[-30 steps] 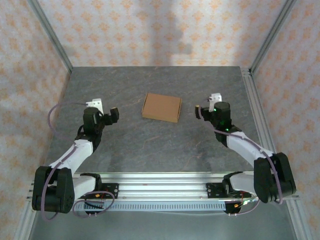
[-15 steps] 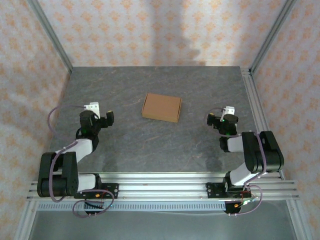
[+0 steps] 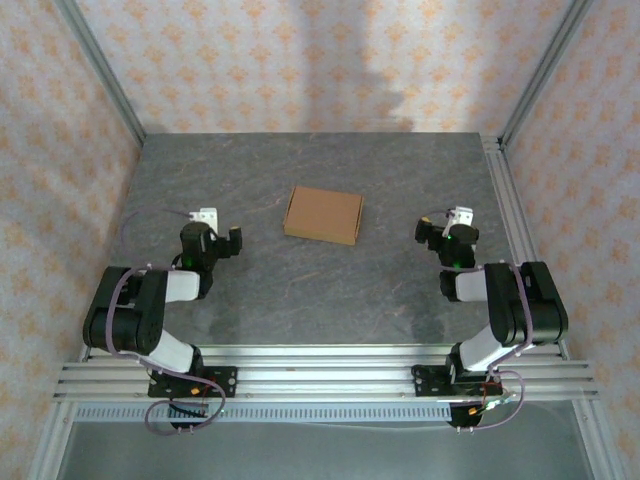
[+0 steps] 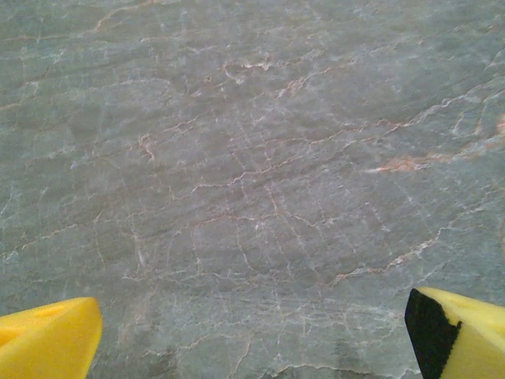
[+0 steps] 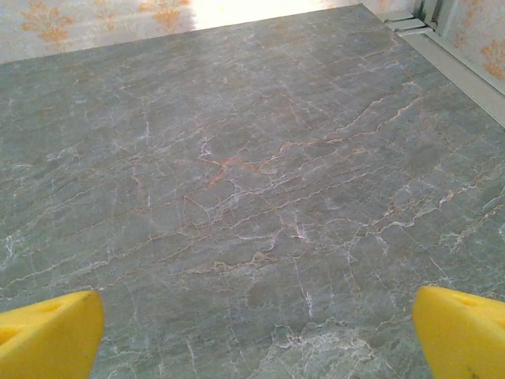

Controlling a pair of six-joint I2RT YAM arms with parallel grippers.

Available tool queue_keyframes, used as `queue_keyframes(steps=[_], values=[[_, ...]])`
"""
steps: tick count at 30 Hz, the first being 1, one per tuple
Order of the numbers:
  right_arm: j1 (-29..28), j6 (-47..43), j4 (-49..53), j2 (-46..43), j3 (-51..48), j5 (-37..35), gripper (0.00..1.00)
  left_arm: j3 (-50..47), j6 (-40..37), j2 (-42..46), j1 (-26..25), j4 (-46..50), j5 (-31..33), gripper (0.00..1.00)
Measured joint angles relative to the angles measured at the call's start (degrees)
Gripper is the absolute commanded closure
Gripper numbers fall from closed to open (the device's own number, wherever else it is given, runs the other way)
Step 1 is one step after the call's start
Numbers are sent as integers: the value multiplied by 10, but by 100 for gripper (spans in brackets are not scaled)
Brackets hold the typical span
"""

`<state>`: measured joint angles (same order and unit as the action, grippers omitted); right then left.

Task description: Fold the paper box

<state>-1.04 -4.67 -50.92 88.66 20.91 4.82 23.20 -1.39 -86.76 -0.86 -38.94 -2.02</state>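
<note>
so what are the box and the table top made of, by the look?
Box: probably plain brown cardboard. It is matte, with an even tan face and no print.
Table: grey stone look with pale and rusty veins and a dull finish. It could be real slate or a printed laminate; I can't tell which.

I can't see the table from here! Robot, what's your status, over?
Left gripper, right gripper: jaws open, empty. Paper box flat on table between them, neither touching it. Nothing in the way. Over.
</note>
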Motion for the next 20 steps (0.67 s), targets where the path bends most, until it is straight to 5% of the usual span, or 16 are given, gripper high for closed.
queue_keyframes(steps=[20], values=[[1, 2, 3, 0, 2, -3, 0, 4, 0, 0, -5, -12, 25, 0]])
